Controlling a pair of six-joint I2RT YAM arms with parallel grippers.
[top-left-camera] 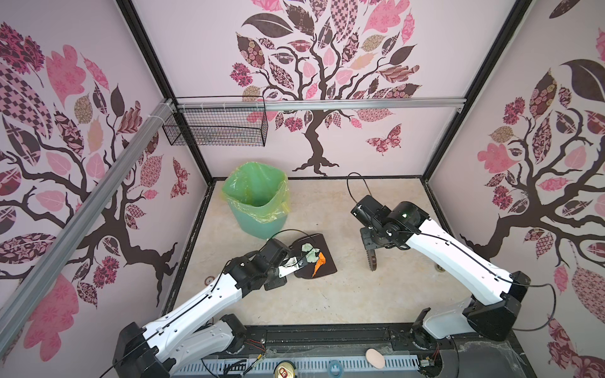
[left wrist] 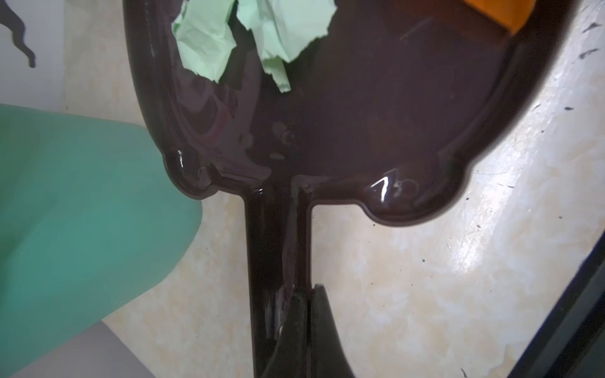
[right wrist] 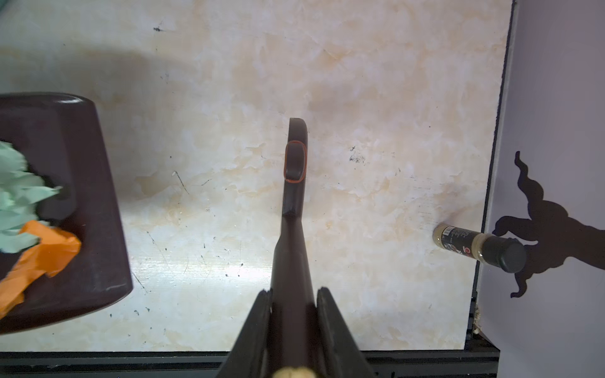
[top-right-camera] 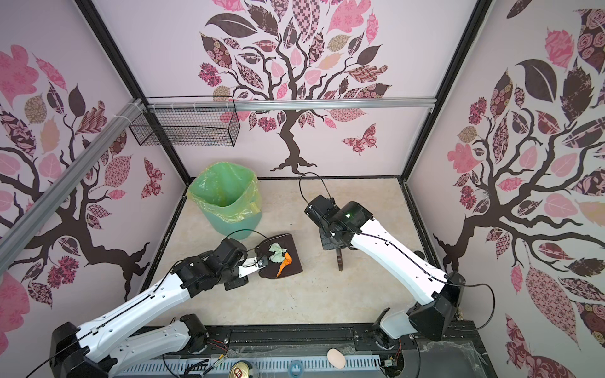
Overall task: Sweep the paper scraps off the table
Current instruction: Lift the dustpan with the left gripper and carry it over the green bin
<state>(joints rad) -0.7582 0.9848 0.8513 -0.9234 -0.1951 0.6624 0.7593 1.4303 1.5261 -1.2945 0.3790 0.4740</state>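
Left gripper (left wrist: 307, 293) is clamping the dustpan (left wrist: 376, 131) handle, paper scraps (left wrist: 209, 42) lying inside; right gripper (right wrist: 293, 294) is clamping the brush (right wrist: 293, 209).

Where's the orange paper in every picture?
Top view: orange paper near the middle, in the dustpan.
Top view: same place.
Left wrist: cut off at the frame edge, far from the handle.
Right wrist: beside the green paper.
Shared landmark: the dark dustpan.
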